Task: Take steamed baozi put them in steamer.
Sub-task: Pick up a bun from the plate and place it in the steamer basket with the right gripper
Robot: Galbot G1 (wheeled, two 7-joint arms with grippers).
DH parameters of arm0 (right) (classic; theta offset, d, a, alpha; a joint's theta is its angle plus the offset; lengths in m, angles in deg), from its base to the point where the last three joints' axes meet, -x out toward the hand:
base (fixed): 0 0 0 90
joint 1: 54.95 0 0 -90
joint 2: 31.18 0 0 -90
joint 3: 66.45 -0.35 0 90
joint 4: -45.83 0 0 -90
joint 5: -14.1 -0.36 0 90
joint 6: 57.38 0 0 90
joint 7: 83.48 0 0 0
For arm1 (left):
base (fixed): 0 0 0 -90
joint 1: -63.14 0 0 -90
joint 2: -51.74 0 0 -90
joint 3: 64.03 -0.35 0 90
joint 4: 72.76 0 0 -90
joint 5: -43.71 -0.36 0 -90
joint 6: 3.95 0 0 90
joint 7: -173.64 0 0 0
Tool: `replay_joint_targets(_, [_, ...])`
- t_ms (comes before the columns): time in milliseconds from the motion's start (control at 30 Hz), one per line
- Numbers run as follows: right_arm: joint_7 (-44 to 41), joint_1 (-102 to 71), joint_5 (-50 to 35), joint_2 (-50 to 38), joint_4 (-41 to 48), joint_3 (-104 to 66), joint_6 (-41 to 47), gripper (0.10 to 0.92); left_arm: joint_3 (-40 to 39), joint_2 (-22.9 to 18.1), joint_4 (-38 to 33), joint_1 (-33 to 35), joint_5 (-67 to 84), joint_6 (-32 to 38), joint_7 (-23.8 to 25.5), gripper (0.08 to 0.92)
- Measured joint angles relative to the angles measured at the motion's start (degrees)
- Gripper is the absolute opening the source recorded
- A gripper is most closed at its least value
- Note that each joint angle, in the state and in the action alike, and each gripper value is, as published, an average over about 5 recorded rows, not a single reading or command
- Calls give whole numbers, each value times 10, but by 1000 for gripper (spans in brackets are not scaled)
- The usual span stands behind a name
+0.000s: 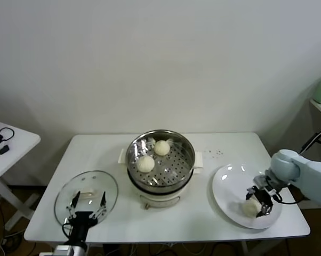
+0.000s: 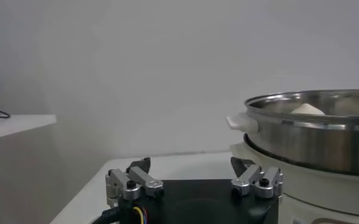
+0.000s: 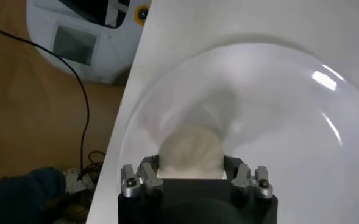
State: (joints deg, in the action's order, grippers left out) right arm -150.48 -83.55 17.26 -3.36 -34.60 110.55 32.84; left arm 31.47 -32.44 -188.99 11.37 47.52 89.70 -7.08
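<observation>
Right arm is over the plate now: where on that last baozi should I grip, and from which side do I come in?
Grip the baozi across its widest middle, coming down from above. It sits dome-up on the flat plate, so only the rounded flanks offer opposing faces. The right gripper already straddles it, one finger on each side; squeeze gently.

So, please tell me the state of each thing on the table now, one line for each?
steamer: open, two baozi inside
glass lid: off, flat on the table
white plate: holds one baozi
baozi on plate: between the fingers of the right gripper
left gripper: open, idle over the lid
</observation>
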Motion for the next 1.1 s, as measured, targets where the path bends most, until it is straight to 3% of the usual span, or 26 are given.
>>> replay_joint_targets(233, [-15,78,35,9,-38,16,-61,687,-1,3,-2,0,-2,-5,-3,823])
replay_joint_targets(667, [-13,263,164,68,-109,46,-266,688,-7,2,-5,-1,-13,-15,-8,823])
replay_joint_targets(1100, [-8,321,207,190,-149,64,-335,695,-6,3,-11,7,0,-6,0,823])
